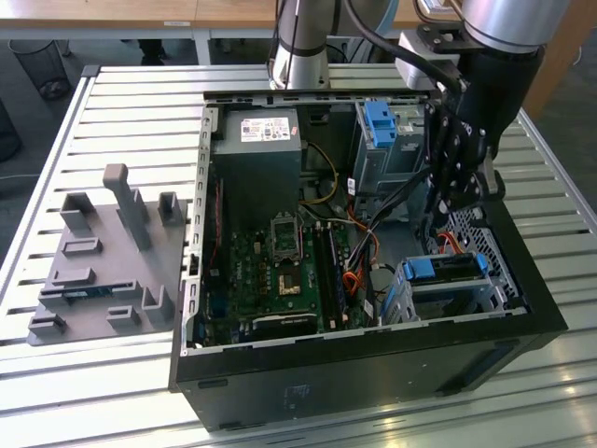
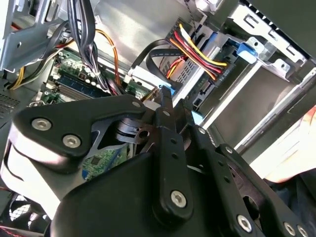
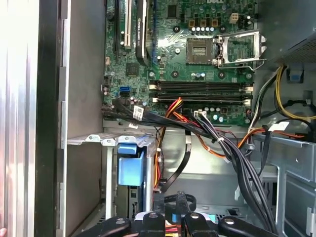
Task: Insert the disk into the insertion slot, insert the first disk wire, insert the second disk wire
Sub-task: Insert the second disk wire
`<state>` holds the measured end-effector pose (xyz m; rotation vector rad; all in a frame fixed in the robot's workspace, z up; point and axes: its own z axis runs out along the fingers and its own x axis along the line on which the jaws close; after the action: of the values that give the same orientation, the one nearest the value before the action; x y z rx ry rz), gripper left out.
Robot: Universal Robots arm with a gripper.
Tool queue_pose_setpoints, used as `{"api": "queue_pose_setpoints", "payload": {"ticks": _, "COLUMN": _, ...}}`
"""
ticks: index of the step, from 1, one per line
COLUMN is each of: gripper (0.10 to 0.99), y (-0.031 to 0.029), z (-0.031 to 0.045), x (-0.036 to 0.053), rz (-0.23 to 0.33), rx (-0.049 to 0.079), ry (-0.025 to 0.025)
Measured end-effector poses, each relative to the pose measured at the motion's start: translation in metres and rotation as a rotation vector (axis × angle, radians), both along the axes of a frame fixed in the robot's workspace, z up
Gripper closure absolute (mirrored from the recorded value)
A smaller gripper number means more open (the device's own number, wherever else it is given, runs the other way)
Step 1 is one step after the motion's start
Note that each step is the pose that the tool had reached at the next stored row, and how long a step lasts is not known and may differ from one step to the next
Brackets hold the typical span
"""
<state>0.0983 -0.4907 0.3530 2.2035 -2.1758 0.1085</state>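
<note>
The disk [image 1: 446,268], edged by its blue carrier, lies inside the silver insertion slot [image 1: 417,301] at the case's front right corner. Both wrist views show the carrier's blue [image 3: 131,168] [image 2: 247,49]. Red, yellow and black wires end in a black plug [image 2: 219,70] right beside the carrier; I cannot tell whether it is seated. My gripper [image 1: 454,210] reaches down into the case just behind the slot. Its fingers meet on a small blue-tipped connector of a black disk wire [image 3: 174,216], and the gripper [image 2: 165,95] looks shut on it.
A taller grey bay with a blue tab [image 1: 378,121] stands behind the gripper. The motherboard [image 1: 280,271] and loose cable bundles [image 3: 237,158] fill the case's middle. A grey fixture plate [image 1: 103,271] lies on the slatted table at the exterior view's left.
</note>
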Motion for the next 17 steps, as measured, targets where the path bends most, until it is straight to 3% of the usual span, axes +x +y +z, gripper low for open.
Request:
{"api": "queue_pose_setpoints", "payload": {"ticks": 5, "gripper": 0.851, "y": 0.0026, "z": -0.0031, "x": 0.0003, "rz": -0.007, "rx": -0.008, "ry": 0.0000}}
{"api": "queue_pose_setpoints", "payload": {"ticks": 17, "gripper": 0.851, "y": 0.0047, "z": -0.0113, "x": 0.0021, "rz": -0.031, "rx": -0.062, "ry": -0.0002}}
